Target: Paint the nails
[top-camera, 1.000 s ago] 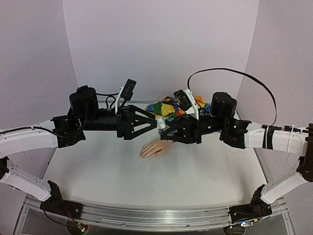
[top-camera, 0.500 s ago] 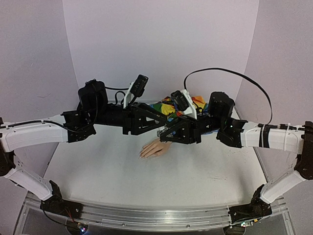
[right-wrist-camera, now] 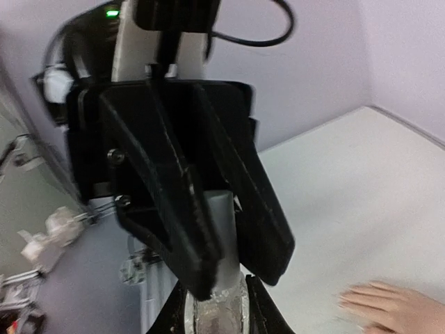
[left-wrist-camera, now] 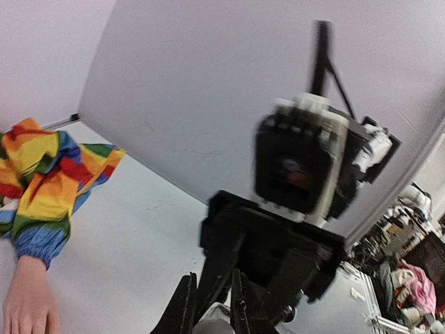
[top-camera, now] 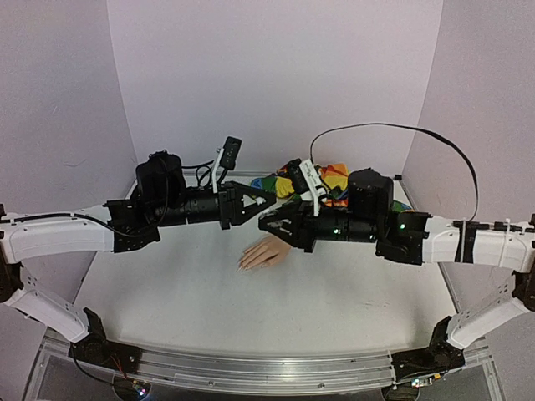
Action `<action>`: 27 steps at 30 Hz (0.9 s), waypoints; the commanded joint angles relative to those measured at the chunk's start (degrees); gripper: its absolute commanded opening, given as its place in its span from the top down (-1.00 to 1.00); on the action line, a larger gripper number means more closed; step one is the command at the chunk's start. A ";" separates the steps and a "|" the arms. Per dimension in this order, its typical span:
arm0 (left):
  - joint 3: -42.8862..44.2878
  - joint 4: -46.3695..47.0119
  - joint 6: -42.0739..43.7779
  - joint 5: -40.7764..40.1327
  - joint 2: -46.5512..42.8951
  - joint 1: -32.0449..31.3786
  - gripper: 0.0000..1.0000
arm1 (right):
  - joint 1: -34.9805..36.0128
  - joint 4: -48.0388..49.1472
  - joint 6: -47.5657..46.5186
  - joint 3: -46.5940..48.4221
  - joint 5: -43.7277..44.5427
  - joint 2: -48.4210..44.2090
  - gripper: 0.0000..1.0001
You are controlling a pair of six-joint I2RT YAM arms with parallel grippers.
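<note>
The peach mannequin hand (top-camera: 266,253) lies palm down mid-table, its rainbow sleeve (top-camera: 322,180) running back behind the arms. Its nails are too small to make out. Above the hand the two grippers meet tip to tip. My right gripper (top-camera: 266,224) (right-wrist-camera: 215,292) is shut on a small clear bottle (right-wrist-camera: 219,314). My left gripper (top-camera: 269,204) (left-wrist-camera: 212,278) is shut on the bottle's white cap (right-wrist-camera: 231,209) (left-wrist-camera: 211,325). The left wrist view has the sleeve (left-wrist-camera: 42,177) and wrist (left-wrist-camera: 26,303) at far left. Blurred fingers of the hand (right-wrist-camera: 389,306) show in the right wrist view.
White walls close in the table (top-camera: 184,292) at the back and both sides. The right arm's black cable (top-camera: 393,129) loops above it. Outside the enclosure the left wrist view catches clutter (left-wrist-camera: 410,278).
My left gripper has moved right to the bottle and shut on its cap. The right gripper has turned and shifted slightly left, keeping hold of the bottle.
</note>
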 commanded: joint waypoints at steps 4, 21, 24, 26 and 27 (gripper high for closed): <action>-2.24 -3.53 -6.72 -14.40 -2.60 -0.77 1.00 | 5.38 -5.56 -8.55 1.77 44.25 -0.02 1.00; -4.25 -3.93 -7.57 -2.23 -11.92 0.98 -0.84 | 0.49 10.53 6.03 2.26 -16.80 1.38 1.00; -1.77 -3.97 -5.93 3.85 -10.73 1.25 -0.80 | 0.27 13.69 7.54 2.73 -21.25 1.94 1.00; 0.39 -3.97 -4.71 8.46 -8.97 1.25 -0.75 | -0.06 13.99 7.62 3.79 -23.95 2.82 1.00; 1.56 -3.97 -4.04 10.85 -8.04 1.25 -0.68 | -0.18 14.04 7.61 4.53 -25.34 3.48 1.00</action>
